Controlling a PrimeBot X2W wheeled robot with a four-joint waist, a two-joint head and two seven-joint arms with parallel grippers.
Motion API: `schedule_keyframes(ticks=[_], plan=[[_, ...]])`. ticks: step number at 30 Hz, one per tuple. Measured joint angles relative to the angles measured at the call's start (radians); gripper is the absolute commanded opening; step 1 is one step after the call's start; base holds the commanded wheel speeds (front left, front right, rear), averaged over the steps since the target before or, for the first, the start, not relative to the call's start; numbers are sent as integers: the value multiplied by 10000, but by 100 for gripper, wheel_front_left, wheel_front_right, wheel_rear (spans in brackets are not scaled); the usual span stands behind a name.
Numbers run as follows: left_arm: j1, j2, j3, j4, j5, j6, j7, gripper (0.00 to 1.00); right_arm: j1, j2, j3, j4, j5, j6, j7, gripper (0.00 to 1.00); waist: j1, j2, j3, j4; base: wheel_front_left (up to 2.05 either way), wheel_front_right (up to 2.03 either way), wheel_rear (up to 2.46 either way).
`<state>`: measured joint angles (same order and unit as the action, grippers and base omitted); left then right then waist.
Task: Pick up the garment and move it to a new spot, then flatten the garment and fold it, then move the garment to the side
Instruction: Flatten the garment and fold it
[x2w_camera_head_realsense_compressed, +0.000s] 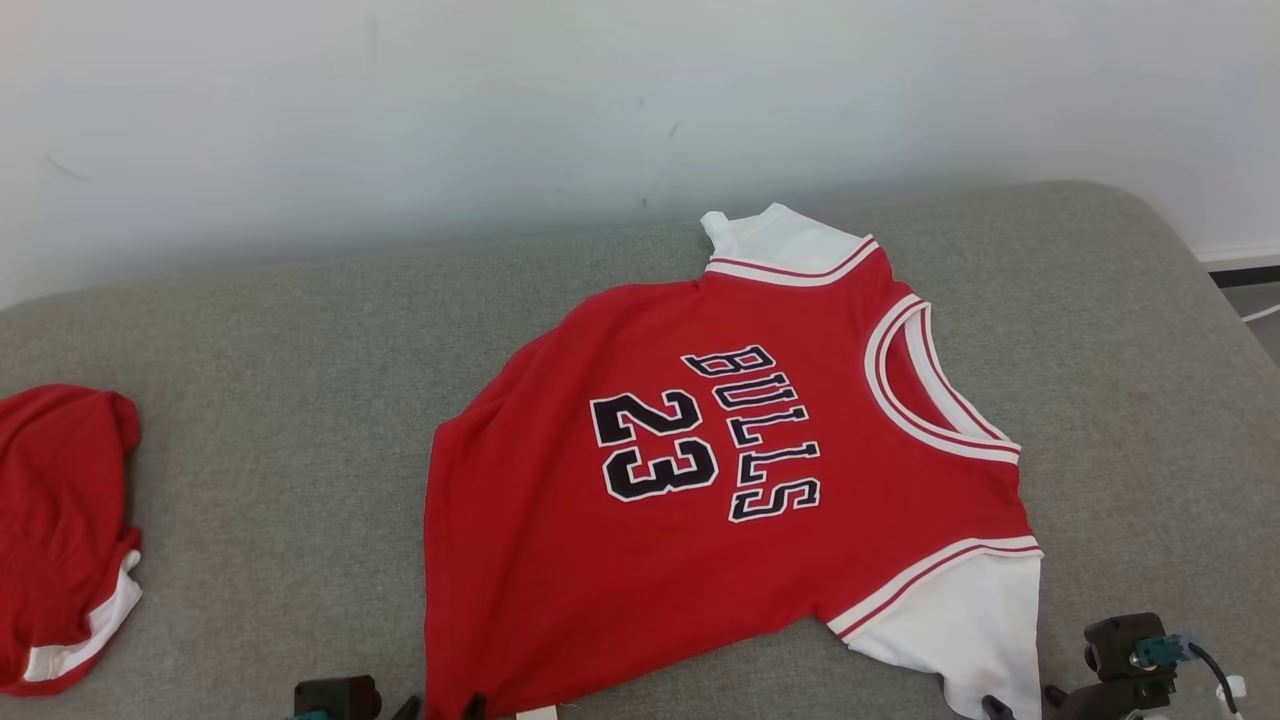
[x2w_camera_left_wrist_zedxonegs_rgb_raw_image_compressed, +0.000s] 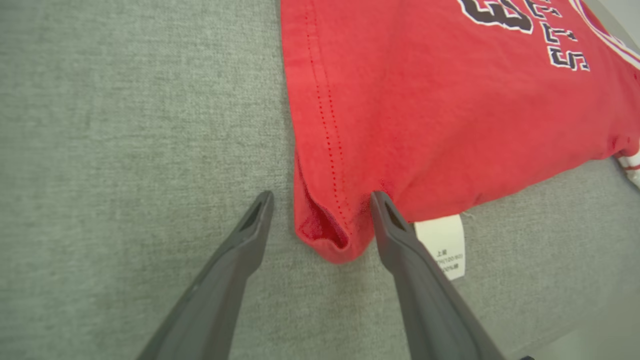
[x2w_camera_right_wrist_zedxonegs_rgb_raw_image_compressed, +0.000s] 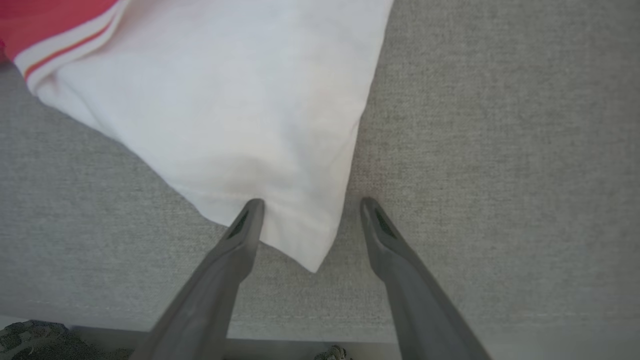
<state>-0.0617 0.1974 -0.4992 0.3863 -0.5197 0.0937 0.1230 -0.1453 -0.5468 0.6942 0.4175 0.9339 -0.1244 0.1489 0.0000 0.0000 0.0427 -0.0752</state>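
The red jersey with white sleeves (x2w_camera_head_realsense_compressed: 700, 540) is straddled, ungripped, at its hem corner by the wide-open left gripper (x2w_camera_left_wrist_zedxonegs_rgb_raw_image_compressed: 320, 200) and at a sleeve corner by the wide-open right gripper (x2w_camera_right_wrist_zedxonegs_rgb_raw_image_compressed: 310, 205). It is spread flat on the grey fabric cushion (x2w_camera_head_realsense_compressed: 250, 400), well apart from a crumpled red cloth (x2w_camera_head_realsense_compressed: 60, 520).

You have bright, even, diffuse light in all three views, with no glare on the grey surface (x2w_camera_head_realsense_compressed: 250, 400) and only a thin soft shadow under the jersey (x2w_camera_head_realsense_compressed: 700, 560) hem. The head view is sharp and its lettering is crisp. In the wrist views the wide lens bends the edges, the fingers (x2w_camera_left_wrist_zedxonegs_rgb_raw_image_compressed: 235, 260) go soft toward the bottom, and the white sleeve (x2w_camera_right_wrist_zedxonegs_rgb_raw_image_compressed: 240, 100) looks nearly washed out.
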Motion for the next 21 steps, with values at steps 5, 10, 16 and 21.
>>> schedule_keyframes(ticks=[5,10,16,21], plan=[[-206,-134,-61,224,-73,-63,12,100,-110,211,-81,284,-165,-2,23,100,0,0,39,39,0,0,0],[-343,-217,-82,453,-102,-69,42,0,-261,293,-67,401,-299,-2,109,0,0,0,54,73,0,0,0],[-450,2,-249,489,198,-56,38,0,-334,458,-117,410,-307,-2,105,0,0,1,8,91,0,0,0],[-453,96,-211,286,295,-44,-67,0,-404,500,-196,151,-238,0,100,0,0,1,1,84,0,0,0]])
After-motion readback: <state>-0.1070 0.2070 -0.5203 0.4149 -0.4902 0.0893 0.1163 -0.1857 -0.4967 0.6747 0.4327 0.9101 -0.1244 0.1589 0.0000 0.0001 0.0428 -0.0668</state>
